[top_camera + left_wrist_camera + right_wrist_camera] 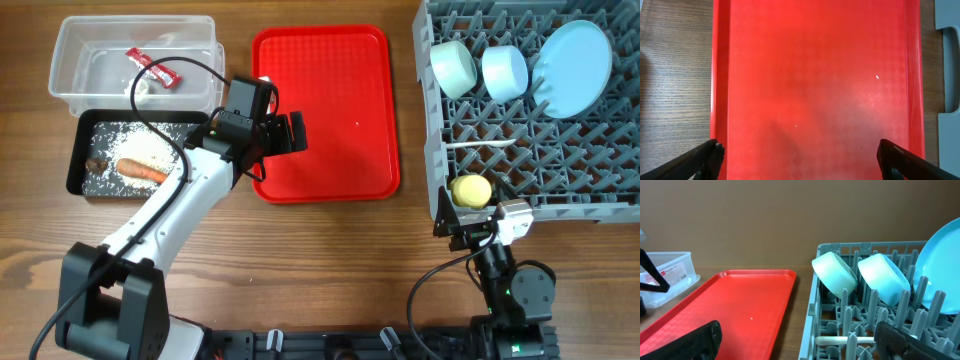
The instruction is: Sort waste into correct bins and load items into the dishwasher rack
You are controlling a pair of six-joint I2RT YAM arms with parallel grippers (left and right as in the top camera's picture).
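Note:
The grey rack (pixel 440 130) at the right holds a pale-green bowl (pixel 453 67), a light-blue and white bowl (pixel 505 71), a pale-blue plate (pixel 573 55), a white spoon (pixel 480 147) and a yellow cup (pixel 472 190). The clear tub (pixel 70 60) holds the red wrapper (pixel 152 68) and a white scrap (pixel 143 88). The black tray (pixel 78 160) holds rice (pixel 140 145), the carrot (pixel 140 170) and a brown lump (pixel 97 163). My left gripper (pixel 287 135) (pixel 800 150) is open and empty over the red tray (pixel 765 60). My right gripper (pixel 480 228) (pixel 797 332) is open and empty at the rack's front-left corner.
The flat red tray (pixel 330 170) lies mid-table with a stray rice grain (pixel 877 77) and another (pixel 795 125). In the right wrist view the rack (pixel 815 305), the bowls (pixel 835 272), the spoon (pixel 835 340) and the red tray (pixel 740 300) show.

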